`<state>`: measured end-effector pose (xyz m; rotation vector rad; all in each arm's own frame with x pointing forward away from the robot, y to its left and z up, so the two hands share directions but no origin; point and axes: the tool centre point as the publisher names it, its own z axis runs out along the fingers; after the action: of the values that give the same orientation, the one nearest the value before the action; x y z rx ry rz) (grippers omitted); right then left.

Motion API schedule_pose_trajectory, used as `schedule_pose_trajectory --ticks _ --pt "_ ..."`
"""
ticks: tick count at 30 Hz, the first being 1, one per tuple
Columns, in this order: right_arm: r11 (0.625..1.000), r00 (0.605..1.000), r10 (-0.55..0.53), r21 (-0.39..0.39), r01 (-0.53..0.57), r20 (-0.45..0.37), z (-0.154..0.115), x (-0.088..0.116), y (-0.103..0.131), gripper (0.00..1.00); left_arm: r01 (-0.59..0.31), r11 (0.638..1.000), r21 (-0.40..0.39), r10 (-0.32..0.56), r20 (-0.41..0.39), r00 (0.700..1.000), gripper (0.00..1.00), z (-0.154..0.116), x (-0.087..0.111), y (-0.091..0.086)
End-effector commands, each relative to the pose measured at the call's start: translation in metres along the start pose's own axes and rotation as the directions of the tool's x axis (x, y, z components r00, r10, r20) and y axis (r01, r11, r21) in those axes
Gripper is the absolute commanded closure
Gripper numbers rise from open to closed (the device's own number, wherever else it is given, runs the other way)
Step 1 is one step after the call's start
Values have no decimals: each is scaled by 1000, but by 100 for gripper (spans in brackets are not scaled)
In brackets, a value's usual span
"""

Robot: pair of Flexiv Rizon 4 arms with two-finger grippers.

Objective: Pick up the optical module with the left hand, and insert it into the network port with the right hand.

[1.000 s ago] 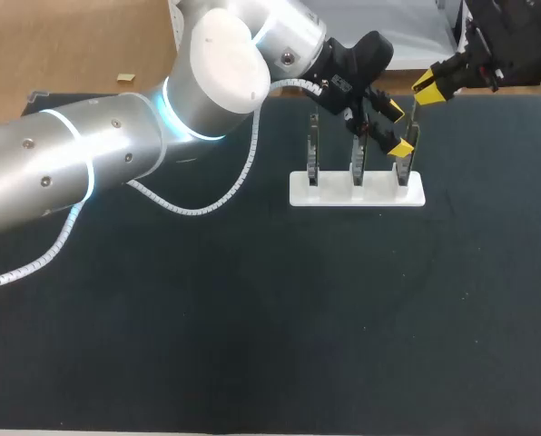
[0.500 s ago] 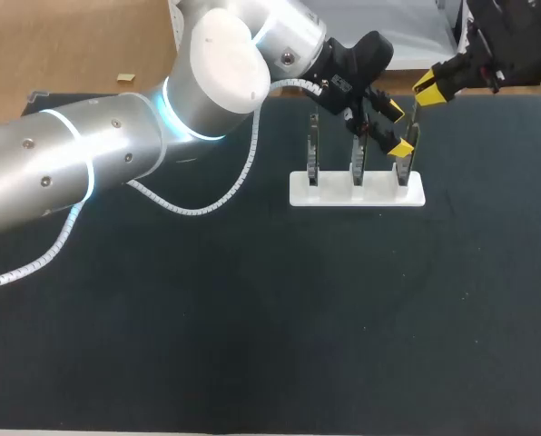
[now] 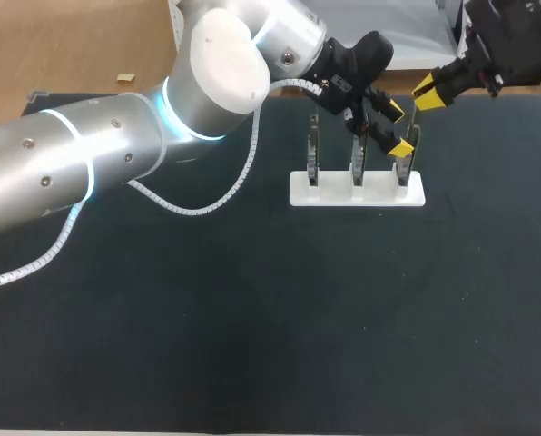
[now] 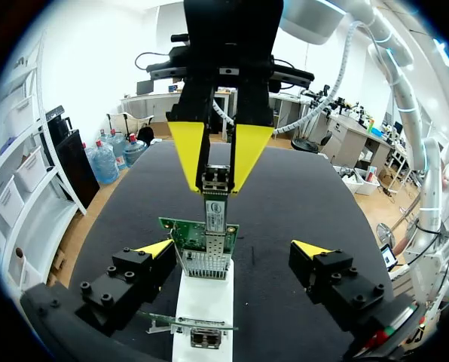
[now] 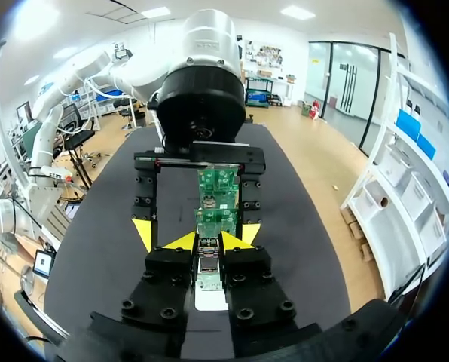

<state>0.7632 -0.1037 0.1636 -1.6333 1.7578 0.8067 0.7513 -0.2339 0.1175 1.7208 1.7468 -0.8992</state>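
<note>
My right fingers point(image 4: 215, 179) hang down over the stand and are pinched onto the upper end of the optical module point(image 4: 216, 213), one yellow tip pressed to each side of it. The module stands upright. Its lower end is in the mouth of the network port point(image 4: 207, 261), the metal cage on the green card point(image 4: 176, 228). How deep it sits I cannot tell.

That card stands on edge in the white stand point(image 3: 357, 192), in the slot at the stand's 3 o'clock end as the head view has it. Two more cards stand in the same stand, the middle card point(image 3: 357, 160) and the end card point(image 3: 313, 150) at 9 o'clock. The stand itself lies on the dark counter point(image 3: 252, 318), out toward 1 o'clock from the counter's middle.

My left fingers point(image 4: 233, 249) are spread wide and hold nothing. In the left wrist view one yellow tip sits on either side of the green card, level with the port, and only the right-hand one is well apart from it; the left-hand one is right at the card's edge. My left arm crosses the counter from 9 o'clock, and its wrist is near the stand's 12 o'clock side. My right arm comes in from the corner at 2 o'clock, with its tips just above the card's top edge.

From my right wrist, the module is a dark block caught between my own two tips, with the green card and the spread left fingers straight ahead of it.
</note>
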Motion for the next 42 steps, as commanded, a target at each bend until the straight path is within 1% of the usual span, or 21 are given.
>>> schedule_pose_trajectory --ticks 1,8,9,10,17,25,31,36,37,38,39,40,42 --pt "1000 1000 2 2 -2 -2 2 1 0 100 2 1000 5 -2 -6 1000 0 1 -2 3" --pt "1000 1000 12 6 -12 -6 3 2 -1 100 2 1000 5 -2 -6 1000 0 1 -2 3" --pt "1000 1000 14 4 -14 -6 3 2 -1 91 2 1000 5 -2 -6 1000 0 1 -2 3" --pt "1000 1000 15 1 -15 -6 3 2 -1 0 2 1000 5 -2 -6 1000 0 1 -2 3" --pt "1000 1000 25 -7 -25 0 2 3 -1 0 2 1000 5 -2 -6 1000 0 1 -2 3" --pt "998 996 64 -29 -62 67 -12 -3 -6 0 2 1000 5 -2 -6 1000 0 1 -2 3" --pt "998 996 54 -29 -52 75 -23 -6 -12 0 2 1000 5 -2 -6 1000 0 1 -2 3" --pt "999 996 38 -1 -38 81 -28 -12 -16 0 2 1000 5 -2 -6 1000 0 1 -2 3" --pt "999 996 36 0 -36 85 -28 -13 -17 7 2 1000 5 -2 -6 1000 0 1 -2 3" --pt "999 996 33 4 -34 87 -28 -14 -17 58 2 1000 5 -2 -6 1000 0 1 -2 3" --pt "999 996 31 10 -32 87 -28 -14 -17 89 2 1000 5 -2 -6 1000 0 1 -2 3" --pt "999 996 30 10 -31 87 -27 -15 -17 100 2 1000 5 -2 -6 1000 0 1 -2 3" --pt "999 996 28 12 -29 88 -26 -16 -17 100 2 1000 5 -2 -6 1000 0 1 -2 3"
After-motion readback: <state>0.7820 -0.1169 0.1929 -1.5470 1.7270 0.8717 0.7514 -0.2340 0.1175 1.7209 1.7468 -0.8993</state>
